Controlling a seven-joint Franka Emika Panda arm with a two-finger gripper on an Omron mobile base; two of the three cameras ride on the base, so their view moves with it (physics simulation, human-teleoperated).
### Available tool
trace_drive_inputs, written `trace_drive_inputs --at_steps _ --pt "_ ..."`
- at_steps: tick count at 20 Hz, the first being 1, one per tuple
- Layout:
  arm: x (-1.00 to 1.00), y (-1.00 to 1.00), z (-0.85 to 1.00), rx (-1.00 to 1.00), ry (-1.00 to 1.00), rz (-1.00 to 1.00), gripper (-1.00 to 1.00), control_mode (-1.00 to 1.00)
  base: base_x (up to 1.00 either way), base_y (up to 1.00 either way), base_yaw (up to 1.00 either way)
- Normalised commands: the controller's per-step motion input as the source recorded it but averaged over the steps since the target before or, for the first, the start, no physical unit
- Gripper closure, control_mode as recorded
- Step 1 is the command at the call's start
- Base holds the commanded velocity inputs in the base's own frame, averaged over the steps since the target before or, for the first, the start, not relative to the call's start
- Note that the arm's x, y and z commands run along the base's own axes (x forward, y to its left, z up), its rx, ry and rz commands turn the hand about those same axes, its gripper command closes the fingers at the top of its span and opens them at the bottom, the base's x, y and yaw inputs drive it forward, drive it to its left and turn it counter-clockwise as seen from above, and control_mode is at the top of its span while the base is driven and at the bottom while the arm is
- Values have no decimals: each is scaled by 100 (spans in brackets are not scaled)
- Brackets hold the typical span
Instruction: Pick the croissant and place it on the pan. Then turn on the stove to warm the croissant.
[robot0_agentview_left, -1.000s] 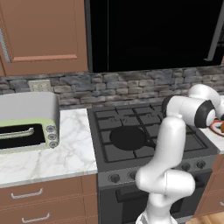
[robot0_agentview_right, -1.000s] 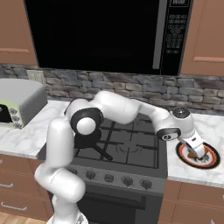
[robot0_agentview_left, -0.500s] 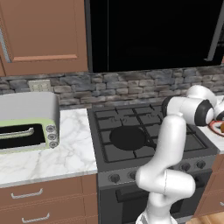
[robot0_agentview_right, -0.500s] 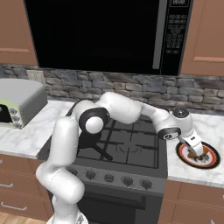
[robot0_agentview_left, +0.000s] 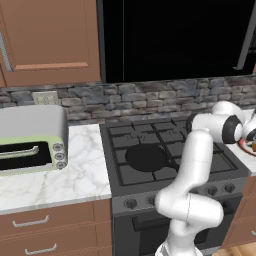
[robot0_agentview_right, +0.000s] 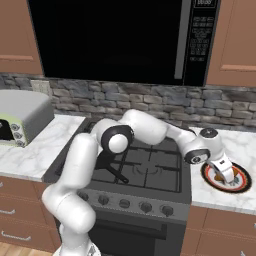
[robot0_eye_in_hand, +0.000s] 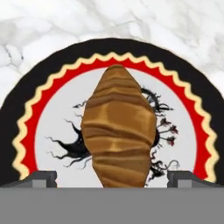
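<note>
- As seen in the hand view, the croissant (robot0_eye_in_hand: 119, 129) is laid with its long axis running from top to bottom, its pointed end turned away from the hand (robot0_eye_in_hand: 112, 178).
- The pastry is found between the two finger tips (robot0_eye_in_hand: 39, 178), which are spread wide on either side; nothing is held, and no contact can be made out.
- The croissant is carried by a plate (robot0_eye_in_hand: 52, 100) with a red, zigzag rim, set on the marble worktop (robot0_agentview_right: 239, 145) to the right of the stove (robot0_agentview_right: 150, 165).
- The pan (robot0_agentview_left: 146, 156) is placed on a front burner, well apart from the plate.
- A toaster oven (robot0_agentview_left: 30, 140) stands on the left worktop.
</note>
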Motion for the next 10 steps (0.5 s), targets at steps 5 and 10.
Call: trace_drive_inputs --at_steps 5,10 --pt "24 -17 -32 0 4 -7 -100 -100 0 0 0" --pt "16 -37 -32 0 0 -2 -100 -100 0 0 0"
